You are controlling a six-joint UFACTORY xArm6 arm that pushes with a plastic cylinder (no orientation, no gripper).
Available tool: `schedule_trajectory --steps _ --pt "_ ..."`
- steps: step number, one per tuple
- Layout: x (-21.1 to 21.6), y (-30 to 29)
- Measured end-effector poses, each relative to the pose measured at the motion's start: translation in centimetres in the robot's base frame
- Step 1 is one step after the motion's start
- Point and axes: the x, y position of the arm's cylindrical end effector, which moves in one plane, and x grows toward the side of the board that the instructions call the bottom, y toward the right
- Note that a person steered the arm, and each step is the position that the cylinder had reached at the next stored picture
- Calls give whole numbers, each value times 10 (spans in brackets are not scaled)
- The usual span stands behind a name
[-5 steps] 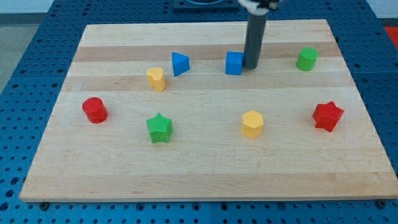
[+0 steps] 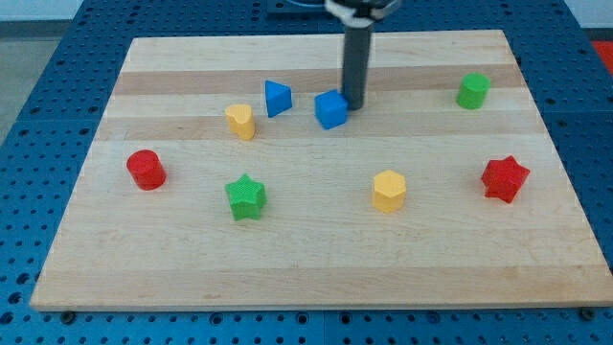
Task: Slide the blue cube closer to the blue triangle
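Camera view showed my tip (image 2: 353, 104) set against the right upper edge of the blue cube (image 2: 330, 109), touching it; the rod carried no pincer, so there was nothing to be apart or together. The blue cube sat in the upper middle of the wooden board (image 2: 306, 273), turned a little askew to the board's edges. Just to its left, with a narrow strip of bare wood between them, stood the blue triangle (image 2: 278, 98), and a little farther left and lower stood the yellow block (image 2: 240, 122). The room between cube and triangle was small but unblocked. Toward the view's right, the green block (image 2: 472, 91) stood well apart near the board's right edge. Lower down, 4 more blocks lay in a loose row: the red cylinder (image 2: 147, 170) near the left edge, the green star (image 2: 246, 196), the yellow hexagon (image 2: 389, 191) and the red star (image 2: 505, 179) near the right edge. Wide bare wood lay along the bottom edge and along the top edge behind the rod.
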Motion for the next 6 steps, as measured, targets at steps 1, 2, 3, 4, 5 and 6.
schedule_trajectory --steps 1,2,3,4,5,6 --pt "3 -14" --pt "-2 -10" --pt "-2 19" --pt "3 4" --pt "28 -2" --pt "31 -20"
